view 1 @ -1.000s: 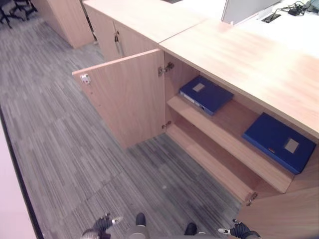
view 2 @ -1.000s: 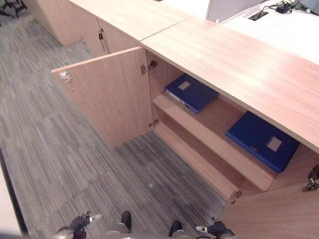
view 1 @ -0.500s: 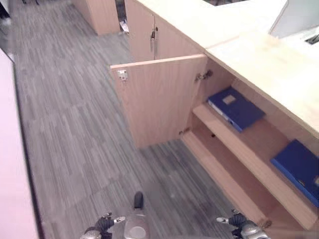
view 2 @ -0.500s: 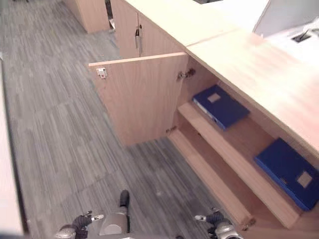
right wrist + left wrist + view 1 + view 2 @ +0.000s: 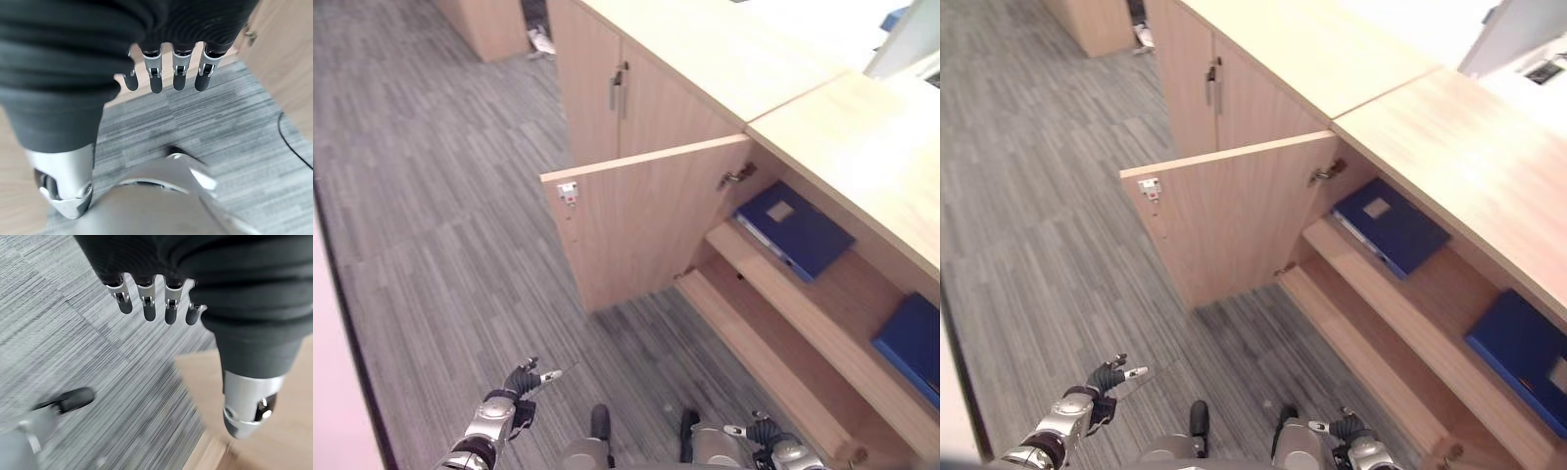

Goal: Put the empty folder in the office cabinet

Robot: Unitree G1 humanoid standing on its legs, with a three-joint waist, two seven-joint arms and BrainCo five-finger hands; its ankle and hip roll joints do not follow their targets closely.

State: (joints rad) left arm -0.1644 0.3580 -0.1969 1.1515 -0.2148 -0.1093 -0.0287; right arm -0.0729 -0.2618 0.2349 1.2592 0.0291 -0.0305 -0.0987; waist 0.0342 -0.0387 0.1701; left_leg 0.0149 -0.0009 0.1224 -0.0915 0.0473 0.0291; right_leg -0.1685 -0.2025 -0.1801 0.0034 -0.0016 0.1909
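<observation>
The office cabinet (image 5: 822, 127) stands open, its left door (image 5: 646, 225) swung out over the carpet. A blue folder (image 5: 793, 227) lies flat on the upper shelf near the hinge. A second blue folder (image 5: 911, 343) lies further right on the same shelf. The lower shelf (image 5: 754, 333) is bare. My left hand (image 5: 521, 384) hangs low over the carpet, its fingers (image 5: 149, 308) straight and holding nothing. My right hand (image 5: 759, 434) hangs near the cabinet's lower front, its fingers (image 5: 156, 78) also straight and empty.
A closed cabinet with metal handles (image 5: 619, 90) adjoins the open one on the left. Another wooden unit (image 5: 489, 24) stands at the far end. Grey striped carpet (image 5: 440, 225) stretches to the left, and a grey partition panel stands on the desk behind.
The camera has swung left, so the cabinet now sits further right in view. My left arm has lifted a little and shows more. Both folders stay on the shelf.
</observation>
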